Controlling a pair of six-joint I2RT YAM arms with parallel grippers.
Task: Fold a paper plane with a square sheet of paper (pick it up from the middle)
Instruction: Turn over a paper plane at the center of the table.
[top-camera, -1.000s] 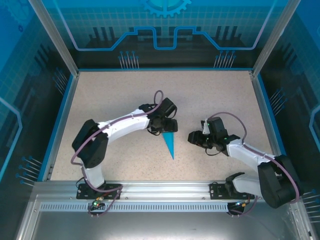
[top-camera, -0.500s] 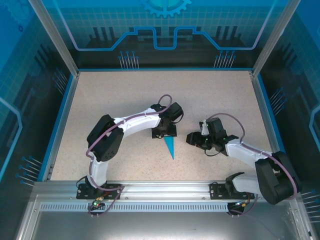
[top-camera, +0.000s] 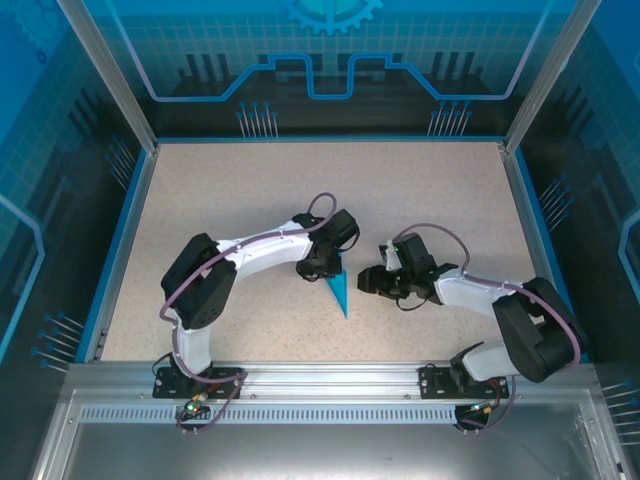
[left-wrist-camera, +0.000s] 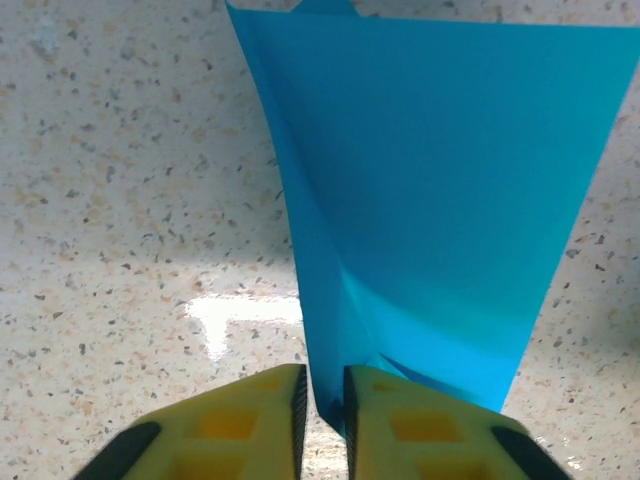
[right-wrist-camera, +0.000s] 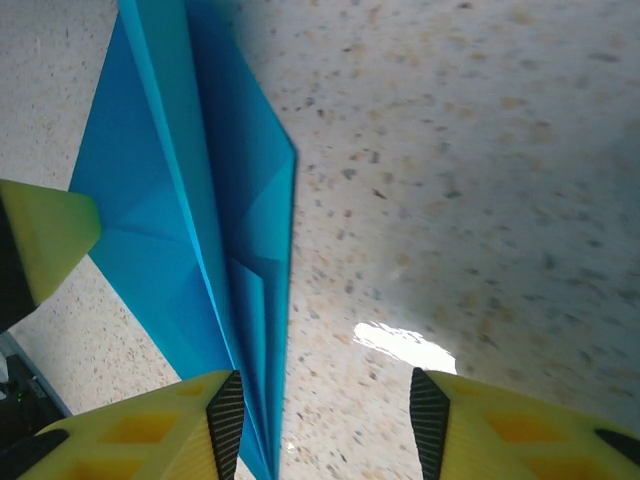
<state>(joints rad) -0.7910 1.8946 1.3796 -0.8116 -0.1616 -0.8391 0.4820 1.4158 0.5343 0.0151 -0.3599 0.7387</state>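
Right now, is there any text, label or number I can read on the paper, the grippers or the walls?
None can be read. The paper plane is plain blue, the left gripper and right gripper have unmarked yellow fingers, and the back panel carries a gear drawing and lines, no letters.

The left arm arcs from near left toward the middle, wrist tipped down; the left gripper (left-wrist-camera: 322, 385) pinches the plane (left-wrist-camera: 430, 190), jaws nearly together. The right arm stretches low to the left; the right gripper (right-wrist-camera: 325, 400) stands half open.
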